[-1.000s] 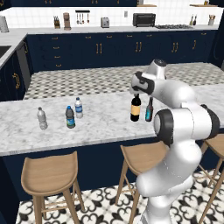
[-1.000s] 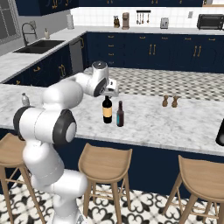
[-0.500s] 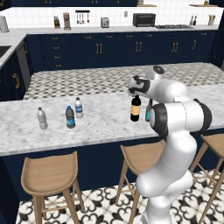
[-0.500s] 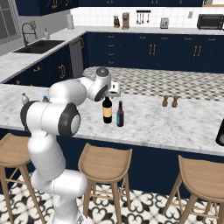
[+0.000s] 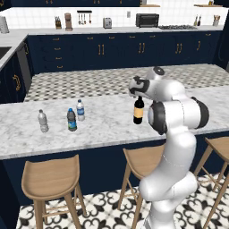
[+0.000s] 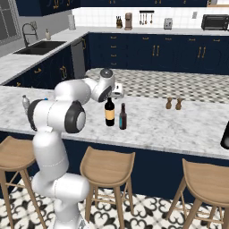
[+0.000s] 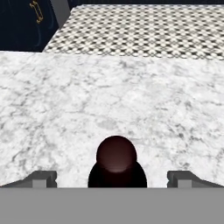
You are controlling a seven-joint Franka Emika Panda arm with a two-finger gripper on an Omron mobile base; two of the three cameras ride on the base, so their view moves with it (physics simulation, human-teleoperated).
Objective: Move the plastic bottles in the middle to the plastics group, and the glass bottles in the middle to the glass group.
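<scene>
Hand view: wine bottle (image 7: 116,162) upright, centred under open, empty gripper (image 7: 112,178) (fingertips wide either side of cap); straight descent needed.

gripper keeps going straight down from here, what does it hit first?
Likely the black wine bottle's cap: it sits directly below the gripper, between the spread fingertips. How much height is left is unclear.

Two rear cameras flank the arm, sharing the white marble island counter (image 5: 103,125) (image 6: 152,125); the hand camera stares forward and down, close above it (image 7: 65,96).

Wine bottle (image 6: 109,112) beside long-necked bottle (image 6: 123,117)
</scene>
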